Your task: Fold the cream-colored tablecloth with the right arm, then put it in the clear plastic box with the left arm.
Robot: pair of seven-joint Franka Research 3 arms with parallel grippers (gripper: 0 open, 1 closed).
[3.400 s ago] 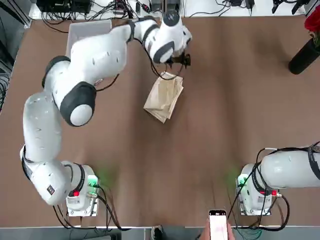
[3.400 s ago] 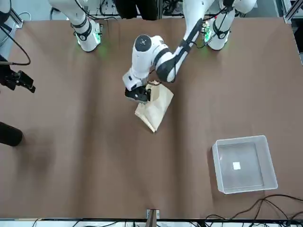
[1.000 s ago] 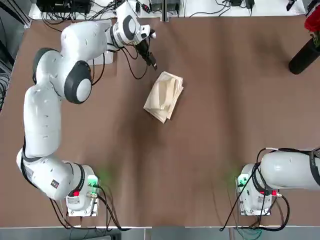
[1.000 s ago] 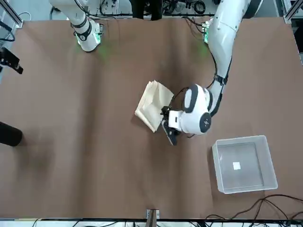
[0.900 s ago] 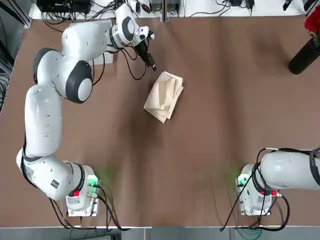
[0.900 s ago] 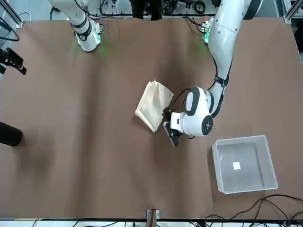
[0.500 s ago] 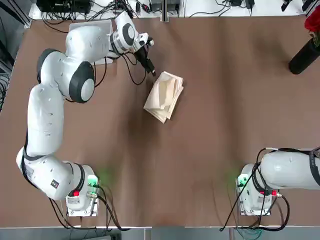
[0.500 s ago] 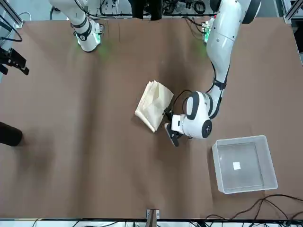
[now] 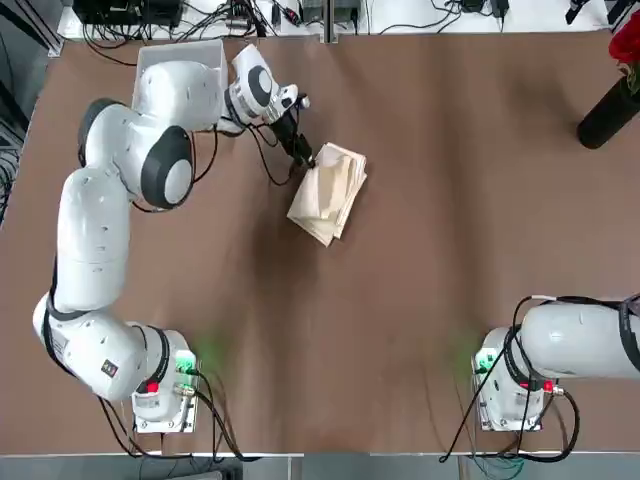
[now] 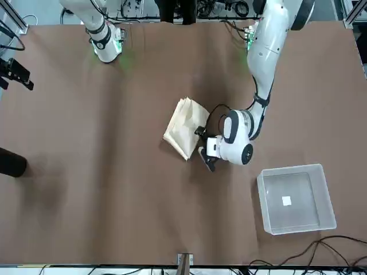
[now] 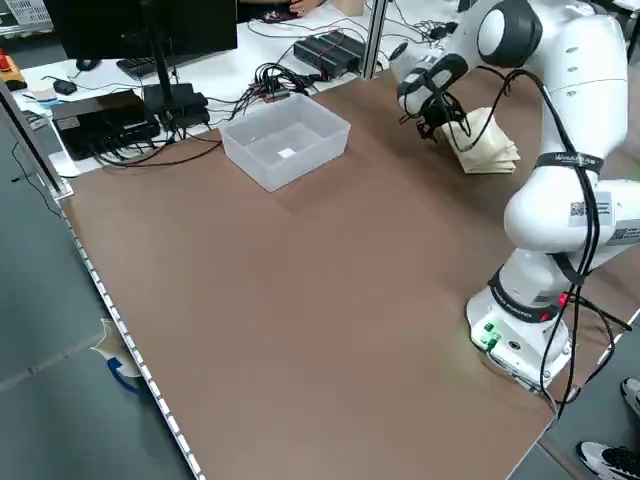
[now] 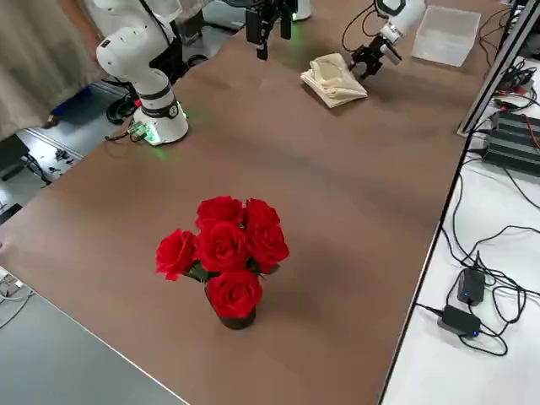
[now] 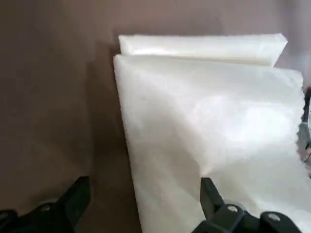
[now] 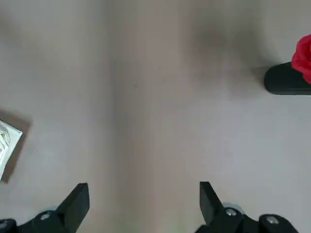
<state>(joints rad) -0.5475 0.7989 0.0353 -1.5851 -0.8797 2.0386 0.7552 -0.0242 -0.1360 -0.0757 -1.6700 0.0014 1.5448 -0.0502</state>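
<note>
Front view, clear box [image 10: 296, 199] with small white label [image 10: 287, 200], writing unreadable, left gripper [image 13: 146, 191] beside cloth [image 13: 209, 126], both grippers' fingers apart, right gripper [image 14: 145, 194] off to its side.

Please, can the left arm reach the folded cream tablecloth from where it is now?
Probably yes: the left claw is open beside the tablecloth, one finger over its edge, and nothing seems to stand between them.

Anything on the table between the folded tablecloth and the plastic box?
Just the left gripper and its wrist, beside the tablecloth; past them, bare tabletop up to the plastic box. Front view shows it.
</note>
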